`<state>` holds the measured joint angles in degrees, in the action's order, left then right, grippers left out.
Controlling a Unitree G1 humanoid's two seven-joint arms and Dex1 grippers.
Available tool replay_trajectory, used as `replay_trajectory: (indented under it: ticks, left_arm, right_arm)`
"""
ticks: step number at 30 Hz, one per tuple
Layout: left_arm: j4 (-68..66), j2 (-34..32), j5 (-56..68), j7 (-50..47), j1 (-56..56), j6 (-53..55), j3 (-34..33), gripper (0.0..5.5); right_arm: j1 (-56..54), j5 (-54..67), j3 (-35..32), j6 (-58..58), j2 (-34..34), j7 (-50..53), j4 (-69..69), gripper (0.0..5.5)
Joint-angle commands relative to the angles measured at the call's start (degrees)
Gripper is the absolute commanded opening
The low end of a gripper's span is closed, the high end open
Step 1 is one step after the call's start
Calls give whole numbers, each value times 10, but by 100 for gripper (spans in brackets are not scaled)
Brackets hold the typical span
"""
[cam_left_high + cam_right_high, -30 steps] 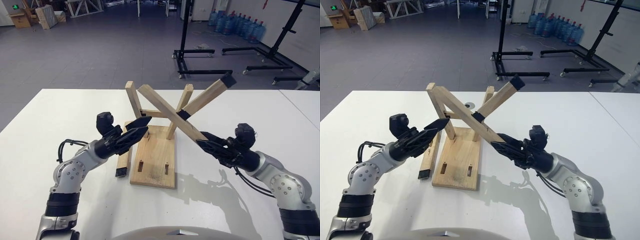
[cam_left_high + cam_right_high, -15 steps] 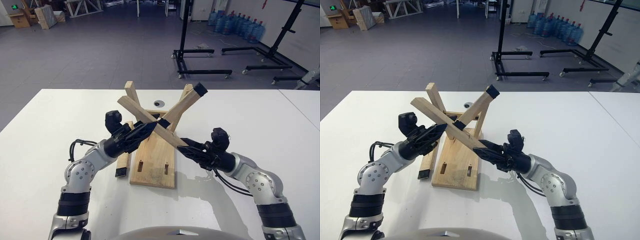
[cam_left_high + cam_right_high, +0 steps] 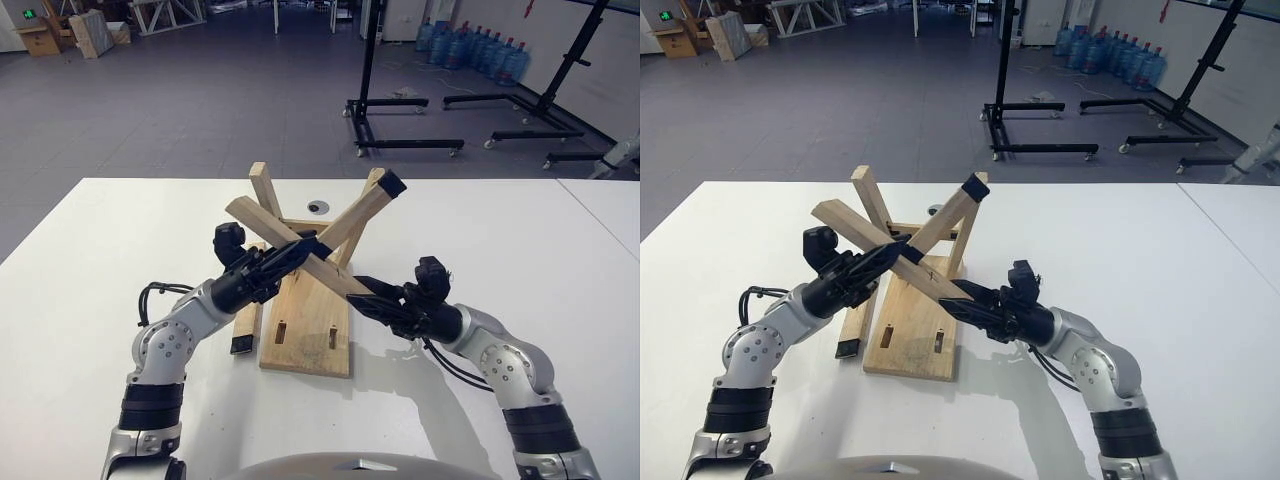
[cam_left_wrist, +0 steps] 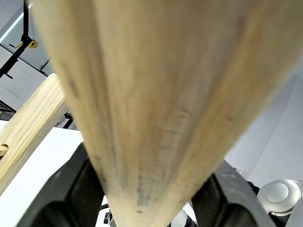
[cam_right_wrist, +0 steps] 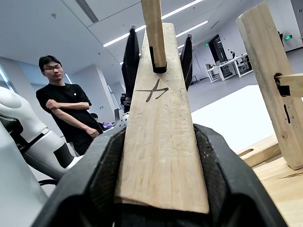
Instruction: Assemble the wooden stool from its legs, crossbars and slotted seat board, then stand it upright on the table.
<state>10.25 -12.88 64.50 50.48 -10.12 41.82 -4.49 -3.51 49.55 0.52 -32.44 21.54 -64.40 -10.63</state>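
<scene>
Where the left hand (image 3: 292, 256) sits, at about 9 o'clock of the work area, its two fingers are around the middle of the marked leg (image 3: 362, 210), which slopes up toward 10 o'clock. In the left wrist view that wood lies close between the dark pads.

Count of wooden parts:
- One loose piece with a black end (image 3: 243, 328) lies flat on the tabletop (image 3: 100, 250), just beside the 9 o'clock edge of the seat board.
- One slotted seat board (image 3: 305, 345) lies flat at the centre, with two slots visible near its 6 o'clock end.
- Two upright legs stand at the board's 12 o'clock end, the left one (image 3: 262, 186) in plain sight and the right one largely hidden behind the black-capped crossbar.
- One crossbar (image 3: 902, 229) joins these two legs.
- One marked leg (image 5: 161, 142) is gripped at its lower end by the right hand (image 3: 368, 298), fingers closed on it. It slopes up toward 10 o'clock.

The held leg and the black-capped crossbar fitted into it meet above the board. Together they stand in front of the upright pair and screen the other crossbar's middle.

A round hole (image 3: 318, 207) is set in the tabletop at 12 o'clock. Black wheeled stands (image 3: 400, 120) occupy the floor beyond, toward 1 o'clock, with blue water bottles (image 3: 470, 45) further back.
</scene>
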Motion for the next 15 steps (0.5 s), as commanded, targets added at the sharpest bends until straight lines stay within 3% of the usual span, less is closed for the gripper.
replay_trajectory:
  ticks: [1, 9, 10, 15]
  left_arm:
    - [-7, 3, 4, -4, -11, -2, -13, 216]
    - [-22, 7, -16, -2, -19, -25, -27, 215]
    - [-25, 5, -19, 0, -21, -28, -32, 215]
    - [-57, -33, -37, 13, -65, -54, -79, 212]
  right_arm:
    - [-7, -21, -3, 20, 0, 6, 6, 204]
    - [-16, -45, 14, 7, 14, 15, 15, 204]
    - [-16, -42, 15, 1, 17, 14, 15, 241]
    - [-17, -81, 32, 9, 35, 21, 23, 329]
